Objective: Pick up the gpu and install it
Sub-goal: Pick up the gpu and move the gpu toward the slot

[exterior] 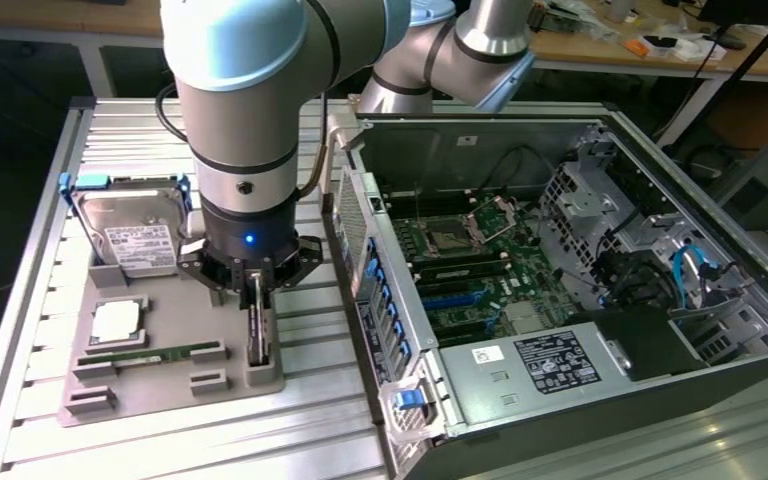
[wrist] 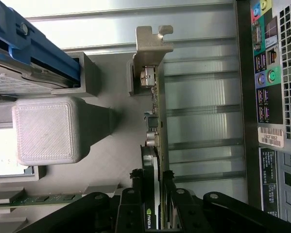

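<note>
The gpu (exterior: 259,335) stands on edge in a slot of the grey holder tray (exterior: 171,390), on the side nearest the computer case. My gripper (exterior: 253,292) reaches straight down onto its upper edge. In the wrist view the gpu (wrist: 154,145) runs edge-on away from me, green board beside a black shroud, ending in its silver bracket (wrist: 152,46). My gripper (wrist: 154,199) has a black finger pressed against each face of the card, so it is shut on it. The card's lower edge still sits in the tray.
The tray also holds a hard drive (exterior: 137,245) in a blue caddy, a processor (exterior: 115,320) and a RAM stick (exterior: 151,355). The open computer case (exterior: 704,210) lies at the exterior view's right, motherboard (exterior: 471,275) exposed, its rear panel (wrist: 274,97) close beside the gpu.
</note>
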Robot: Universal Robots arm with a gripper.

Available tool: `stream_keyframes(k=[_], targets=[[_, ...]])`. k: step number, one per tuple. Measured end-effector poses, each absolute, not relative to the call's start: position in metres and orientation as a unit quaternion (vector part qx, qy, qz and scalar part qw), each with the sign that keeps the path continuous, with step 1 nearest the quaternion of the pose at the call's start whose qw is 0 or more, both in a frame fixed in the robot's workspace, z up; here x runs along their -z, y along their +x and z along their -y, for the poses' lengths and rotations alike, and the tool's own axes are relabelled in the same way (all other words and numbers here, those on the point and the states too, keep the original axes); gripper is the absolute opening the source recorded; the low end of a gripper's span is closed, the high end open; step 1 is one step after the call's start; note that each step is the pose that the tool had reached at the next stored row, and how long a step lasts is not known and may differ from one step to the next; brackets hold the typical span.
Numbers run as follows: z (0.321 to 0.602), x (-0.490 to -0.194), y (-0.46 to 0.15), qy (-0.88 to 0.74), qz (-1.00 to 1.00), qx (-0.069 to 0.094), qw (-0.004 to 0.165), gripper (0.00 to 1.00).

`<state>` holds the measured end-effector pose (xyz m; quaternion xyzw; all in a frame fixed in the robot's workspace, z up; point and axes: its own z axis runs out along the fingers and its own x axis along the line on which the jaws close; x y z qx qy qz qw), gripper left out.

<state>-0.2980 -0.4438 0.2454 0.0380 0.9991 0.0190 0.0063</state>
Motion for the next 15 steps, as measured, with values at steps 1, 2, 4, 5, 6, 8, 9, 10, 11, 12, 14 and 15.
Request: stream_keyframes(k=[1, 2, 4, 5, 6, 8, 9, 10, 11, 12, 14, 15], targets=[[0.444, -0.245, -0.298, 0.038, -0.999, -0.019, 0.006, 0.27], [0.444, -0.245, -0.298, 0.038, -0.999, -0.019, 0.006, 0.27], [0.444, -0.245, -0.298, 0.038, -0.999, -0.019, 0.006, 0.27], [0.444, -0.245, -0.298, 0.038, -0.999, -0.019, 0.006, 0.27], [0.444, -0.245, -0.298, 0.038, -0.999, -0.019, 0.006, 0.27], [0.444, -0.245, -0.298, 0.038, -0.999, -0.019, 0.006, 0.27], [0.444, -0.245, -0.298, 0.038, -0.999, -0.019, 0.006, 0.27], [0.444, -0.251, -0.298, 0.038, -0.999, -0.019, 0.006, 0.27], [0.444, -0.257, -0.298, 0.038, -0.999, -0.019, 0.006, 0.27], [0.444, -0.261, -0.298, 0.038, -0.999, -0.018, 0.006, 0.27], [0.444, -0.270, -0.298, 0.038, -0.999, -0.018, 0.006, 0.27], [0.444, -0.275, -0.298, 0.038, -0.999, -0.018, 0.006, 0.27]])
